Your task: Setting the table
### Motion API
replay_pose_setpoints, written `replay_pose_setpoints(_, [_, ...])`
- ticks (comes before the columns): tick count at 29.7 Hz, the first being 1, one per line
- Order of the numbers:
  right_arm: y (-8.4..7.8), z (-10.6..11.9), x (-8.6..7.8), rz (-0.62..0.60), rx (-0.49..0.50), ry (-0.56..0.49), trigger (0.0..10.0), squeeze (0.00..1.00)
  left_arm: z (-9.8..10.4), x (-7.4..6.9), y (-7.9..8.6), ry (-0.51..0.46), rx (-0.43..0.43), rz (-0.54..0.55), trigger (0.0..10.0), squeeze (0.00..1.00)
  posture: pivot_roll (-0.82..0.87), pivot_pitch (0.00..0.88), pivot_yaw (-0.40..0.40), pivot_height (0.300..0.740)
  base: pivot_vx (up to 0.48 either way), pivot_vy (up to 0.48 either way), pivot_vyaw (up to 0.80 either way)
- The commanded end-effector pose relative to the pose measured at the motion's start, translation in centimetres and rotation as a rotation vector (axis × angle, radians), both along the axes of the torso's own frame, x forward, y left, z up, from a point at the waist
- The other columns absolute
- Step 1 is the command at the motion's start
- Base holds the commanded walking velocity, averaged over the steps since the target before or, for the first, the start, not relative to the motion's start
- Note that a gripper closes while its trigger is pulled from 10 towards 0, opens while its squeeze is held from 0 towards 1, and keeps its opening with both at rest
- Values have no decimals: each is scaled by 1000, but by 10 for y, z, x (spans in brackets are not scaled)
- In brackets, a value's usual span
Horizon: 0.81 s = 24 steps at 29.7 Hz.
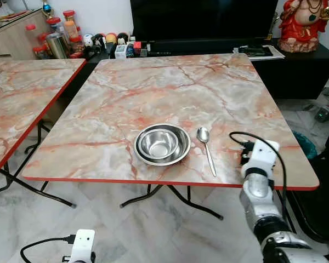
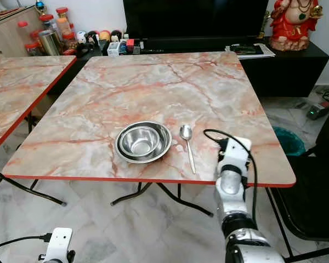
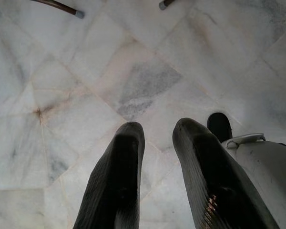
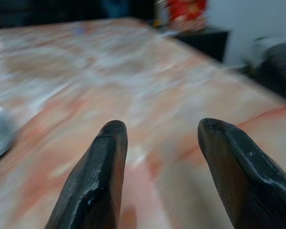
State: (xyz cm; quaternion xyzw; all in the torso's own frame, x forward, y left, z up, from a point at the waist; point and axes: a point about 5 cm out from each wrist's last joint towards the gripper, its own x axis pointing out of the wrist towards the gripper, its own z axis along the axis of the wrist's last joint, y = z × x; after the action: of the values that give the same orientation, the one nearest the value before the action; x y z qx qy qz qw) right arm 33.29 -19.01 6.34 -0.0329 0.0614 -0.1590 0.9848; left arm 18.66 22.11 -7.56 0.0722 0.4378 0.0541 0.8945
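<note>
Two nested round steel bowls (image 1: 162, 144), slim spoon (image 1: 206, 149) beside.

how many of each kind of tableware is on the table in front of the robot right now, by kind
steel bowls: 2, one nested inside the other, outer, inner
spoons: 1, lying beside the bowls on the robot's right
total: 3
The open right claw hovers over the table near the spoon; the left claw hangs over the floor.
</note>
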Motion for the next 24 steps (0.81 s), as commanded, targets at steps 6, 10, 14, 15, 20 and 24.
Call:
replay_pose_setpoints(6, [17, -18, -9, 98, 8, 78, 10000, 0, 3, 2, 6, -13, 6, 9, 10000, 0, 39, 0, 91, 740, 0, 0, 0])
replay_pose_setpoints(10, [21, -22, -11, 106, 8, 88, 10000, 0, 3, 2, 5, -14, 3, 9, 10000, 0, 42, 0, 90, 740, 0, 0, 0])
replay_pose_setpoints(14, [23, -21, -11, 106, 9, 78, 10000, 0, 3, 3, 5, -14, 2, 7, 10000, 0, 39, 0, 91, 740, 0, 0, 0])
replay_pose_setpoints(15, [22, -18, -10, 107, -9, 63, 10000, 0, 3, 3, 5, -15, 3, 7, 10000, 0, 38, 0, 92, 740, 0, 0, 0])
replay_pose_setpoints(20, [21, 10, 2, 107, -6, -93, 10000, 0, 6, 8, 4, -59, 3, 14, 10000, 0, 30, 0, 93, 740, 0, 0, 0])
replay_pose_setpoints(24, [21, 22, 6, 116, 3, -158, 10000, 0, 9, 13, 2, -98, -6, 18, 10000, 0, 29, 0, 91, 740, 0, 0, 0])
